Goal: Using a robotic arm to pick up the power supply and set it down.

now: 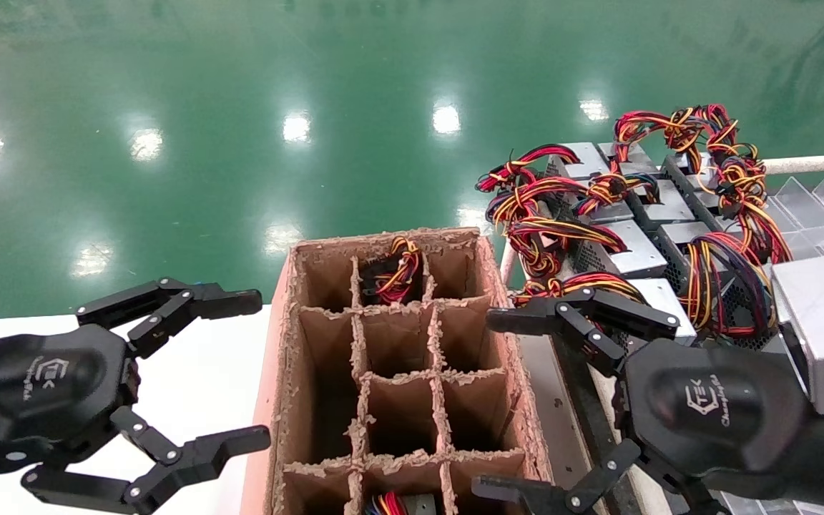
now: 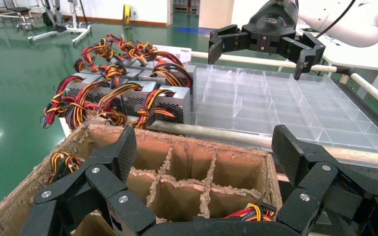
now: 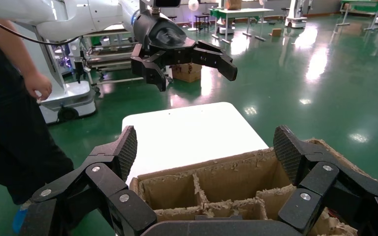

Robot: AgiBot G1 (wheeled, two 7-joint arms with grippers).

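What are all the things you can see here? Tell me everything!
Power supplies: many, silver-grey boxes with red, yellow and black wires, bunched to the right of the cardboard box.
Cardboard box: one, brown, with dividers, in the middle; wires show in a far cell and a near cell.
Clear tray: one, see-through, with compartments, beyond the power supplies.
White table: one, left of the box.
Floor: green, shiny.
Left end effector: black, open, over the white table.
Right end effector: black, open, between box and power supplies.

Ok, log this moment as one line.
left gripper open, empty, over white table | right gripper open, empty, beside divided carton | power supplies untouched on rack
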